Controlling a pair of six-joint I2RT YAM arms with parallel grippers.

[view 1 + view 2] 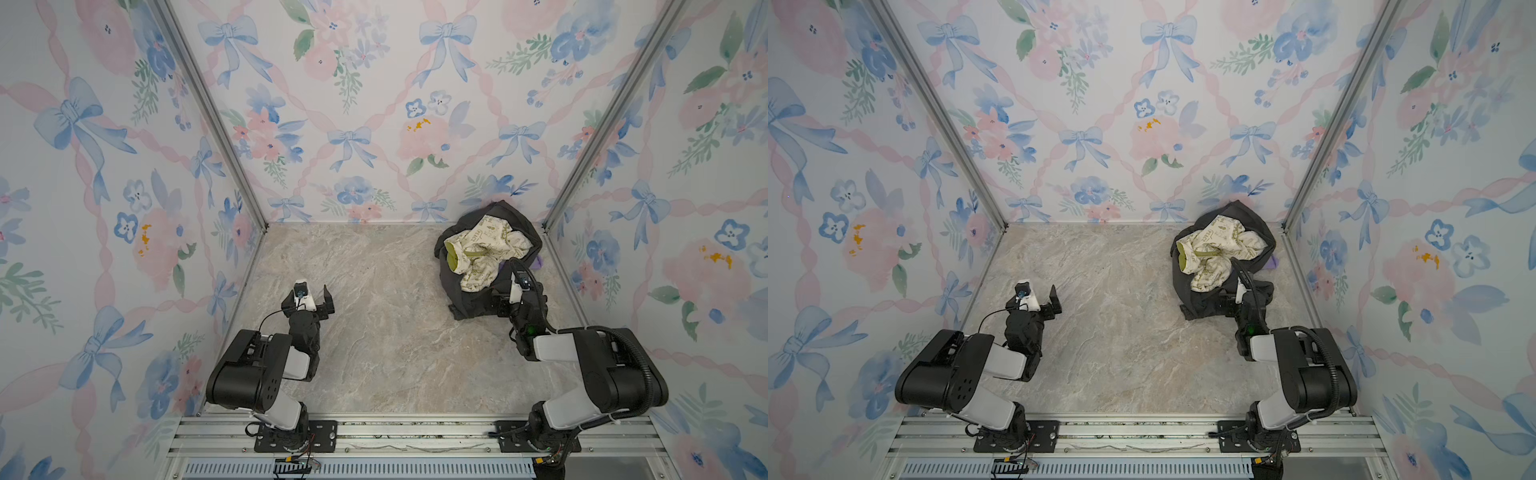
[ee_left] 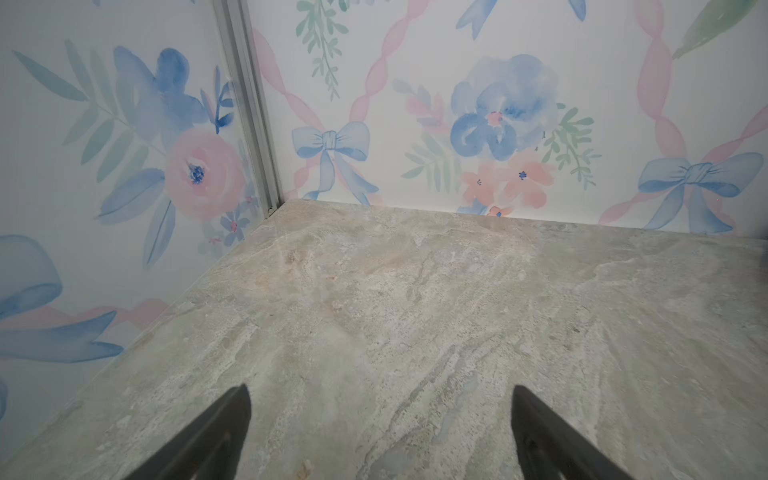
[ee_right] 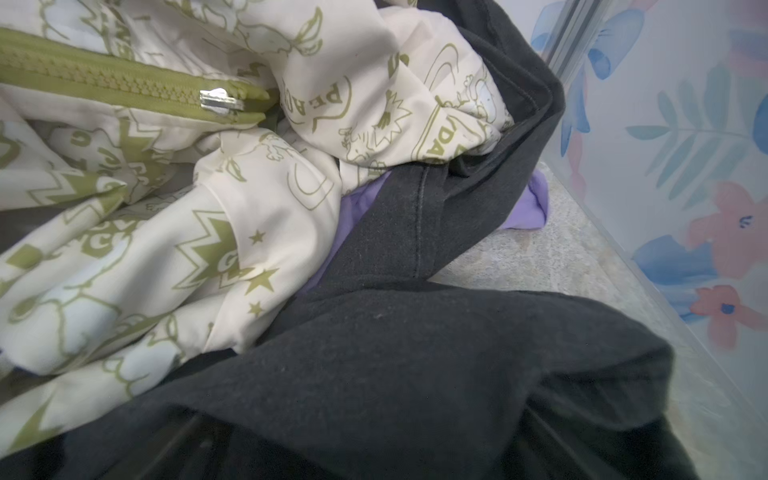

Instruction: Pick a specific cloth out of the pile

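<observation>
The pile (image 1: 486, 257) lies at the back right by the wall in both top views: a black-grey garment (image 3: 415, 353) with a cream olive-printed one (image 3: 208, 249) on top. The lavender cloth (image 3: 530, 203) is mostly buried; only a corner shows at the wall-side edge (image 1: 538, 262) (image 1: 1273, 262) and a sliver between the cream and black fabric. My right gripper (image 1: 500, 300) is pushed into the pile's near edge, jaws wide, with black-grey fabric bulging between and over its fingers. My left gripper (image 2: 380, 390) hovers open and empty over the left of the table (image 1: 309, 296).
The marble-look tabletop (image 1: 374, 332) is boxed in by floral walls with metal corner posts (image 1: 552, 216). The pile lies close to the right wall (image 3: 665, 166). An aluminium rail (image 1: 415, 432) carries both arm bases at the front.
</observation>
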